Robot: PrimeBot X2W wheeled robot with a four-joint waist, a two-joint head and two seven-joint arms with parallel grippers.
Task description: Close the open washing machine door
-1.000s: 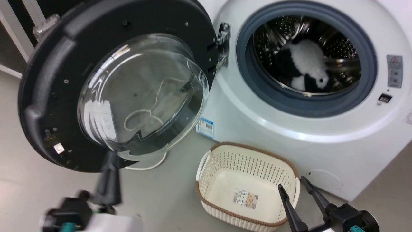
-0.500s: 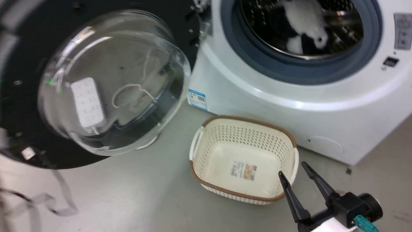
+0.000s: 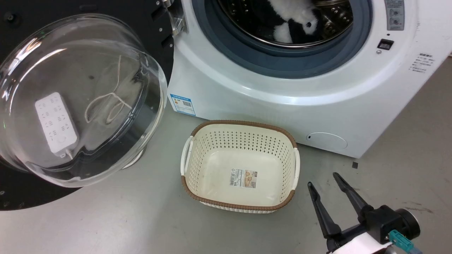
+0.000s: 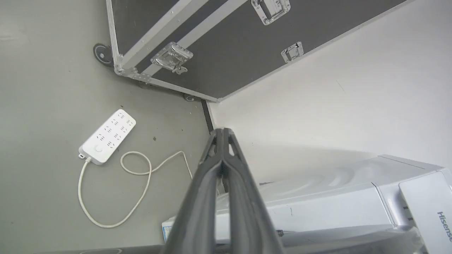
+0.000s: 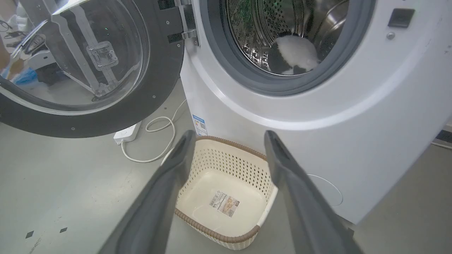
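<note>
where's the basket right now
In the head view the cream basket sits on the floor, just in front of the washing machine, right of the washing machine door and left of the right gripper.

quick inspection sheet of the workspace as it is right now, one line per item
surface: grey floor, a few small dark specks.
job's things: washing machine door swung wide open on its hinge; washing machine drum exposed, black-and-white plush toy inside.
clutter: cream basket, empty, on the floor in front of the washer.
grippers: left gripper shut, nothing between its fingers; right gripper open, holding nothing, beside the basket.
cables: white power strip with a looped cord lying on the floor.
surroundings: black flight case with metal latches; white wall.
</note>
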